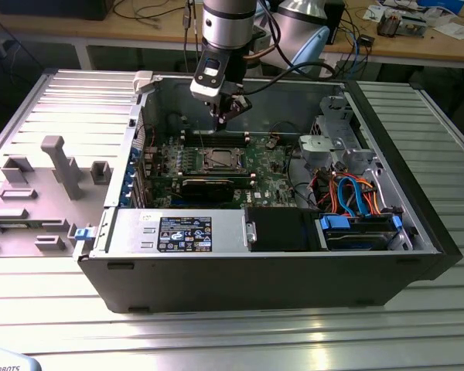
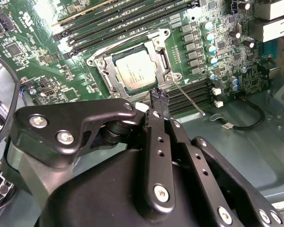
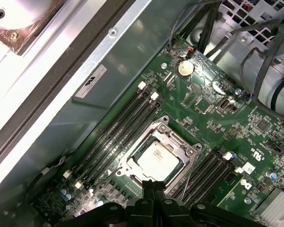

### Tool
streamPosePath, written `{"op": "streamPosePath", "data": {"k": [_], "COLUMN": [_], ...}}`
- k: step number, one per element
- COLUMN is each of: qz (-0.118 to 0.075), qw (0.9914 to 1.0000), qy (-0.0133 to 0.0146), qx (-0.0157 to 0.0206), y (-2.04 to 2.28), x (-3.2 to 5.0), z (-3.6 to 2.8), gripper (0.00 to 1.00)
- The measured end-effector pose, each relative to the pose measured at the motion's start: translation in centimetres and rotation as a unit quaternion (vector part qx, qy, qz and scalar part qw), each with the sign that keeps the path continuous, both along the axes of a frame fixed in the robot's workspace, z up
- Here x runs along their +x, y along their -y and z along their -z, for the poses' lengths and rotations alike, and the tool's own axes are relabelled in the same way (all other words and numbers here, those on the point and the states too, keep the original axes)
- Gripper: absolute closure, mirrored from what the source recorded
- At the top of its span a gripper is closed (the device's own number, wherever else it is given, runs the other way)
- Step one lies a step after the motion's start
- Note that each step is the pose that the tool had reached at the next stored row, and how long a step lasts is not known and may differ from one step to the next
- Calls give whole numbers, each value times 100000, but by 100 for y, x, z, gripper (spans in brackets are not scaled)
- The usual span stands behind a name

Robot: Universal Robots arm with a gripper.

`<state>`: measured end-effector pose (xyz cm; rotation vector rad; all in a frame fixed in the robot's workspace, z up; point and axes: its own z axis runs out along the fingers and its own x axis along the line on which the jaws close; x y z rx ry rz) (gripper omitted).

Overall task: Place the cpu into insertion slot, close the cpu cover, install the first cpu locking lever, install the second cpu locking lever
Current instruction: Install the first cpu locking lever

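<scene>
Cpu (image 2: 135, 68) is seated in insertion slot (image 2: 95, 61), with cpu cover (image 2: 106, 75) lowered over it. One locking lever (image 2: 189, 97) juts free (judged not yet latched). Gripper (image 1: 223, 118), fingers pinched together and empty, is hung at the slot's 12 o'clock in the exterior view.

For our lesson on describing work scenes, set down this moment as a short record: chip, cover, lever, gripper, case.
cpu: seated in the insertion slot, metal top showing
cpu cover: down, framing the cpu
lever: one thin rod juts slantwise off the insertion slot's corner
gripper: shut, empty, over the board near the insertion slot
computer case: open, on a slatted metal table
</scene>
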<state>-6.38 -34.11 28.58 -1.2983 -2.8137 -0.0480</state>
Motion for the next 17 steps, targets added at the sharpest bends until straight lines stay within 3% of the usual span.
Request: {"op": "streamPosePath", "data": {"k": [7,10,17], "qz": [-1975,-3597,-5449], "qw": [99980,99935,99851], "qy": [0,0,-1], "qx": [0,0,-3], "y": [0,0,0], "x": [0,0,0], "z": [0,0,0], "gripper": [89,89,89]}}
